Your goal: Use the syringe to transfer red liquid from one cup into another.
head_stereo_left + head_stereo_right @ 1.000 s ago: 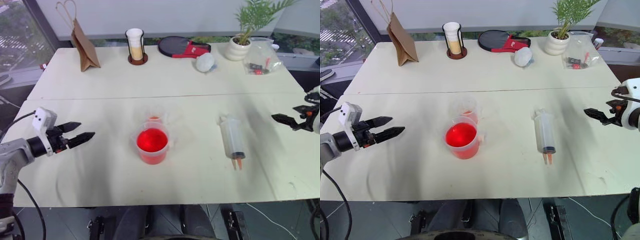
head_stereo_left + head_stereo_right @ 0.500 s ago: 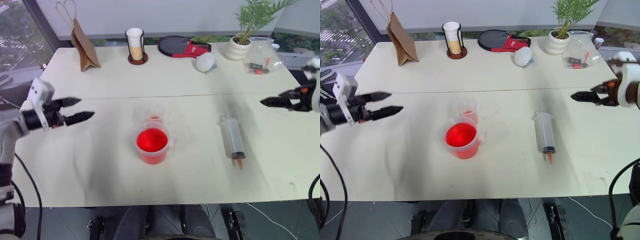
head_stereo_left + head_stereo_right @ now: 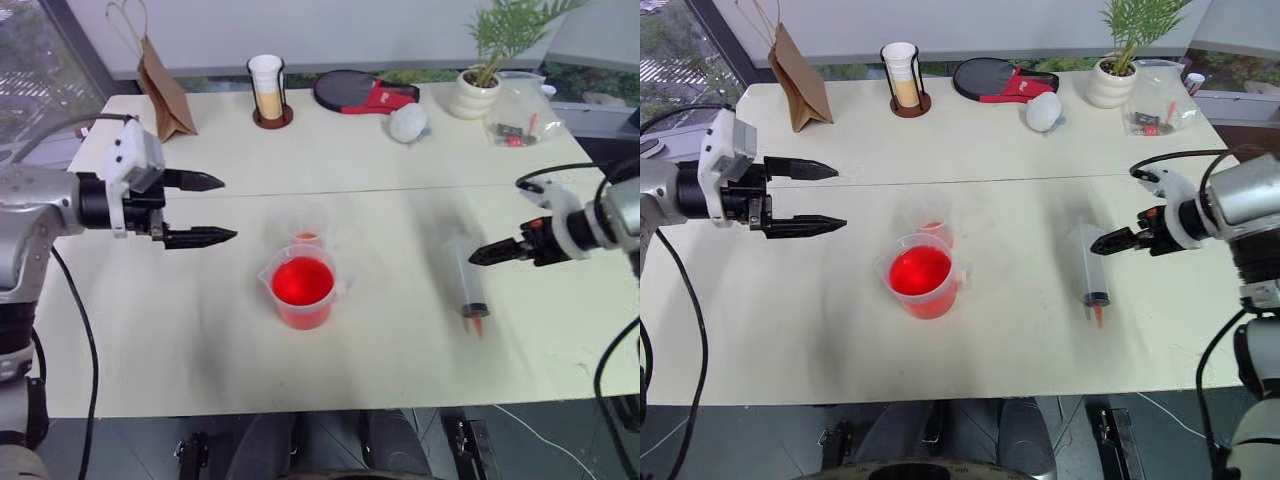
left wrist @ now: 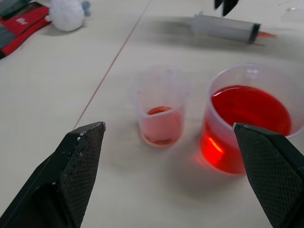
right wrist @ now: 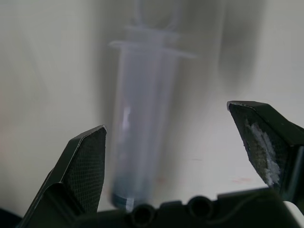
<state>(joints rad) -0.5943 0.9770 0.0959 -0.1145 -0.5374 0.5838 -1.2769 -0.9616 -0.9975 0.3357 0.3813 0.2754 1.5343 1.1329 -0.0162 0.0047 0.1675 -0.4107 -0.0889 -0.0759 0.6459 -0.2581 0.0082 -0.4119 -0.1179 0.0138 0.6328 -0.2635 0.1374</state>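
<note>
The right hand, fingers spread wide, hovered beside the syringe lying flat on the surface, a light, stiff, slick barrel probably best gripped mid-length, across its width.

Pale cream bench fills scene, thin seam crossing it side to side. Along far edge: brown paper bag, white cup in dark holder, black-and-red paddle case, white ball-like lump, potted palm in white pot, clear plastic bag. White wall panel behind. Window at left, dark frame, daylight, greenery outside. Dark floor below near edge.
</note>
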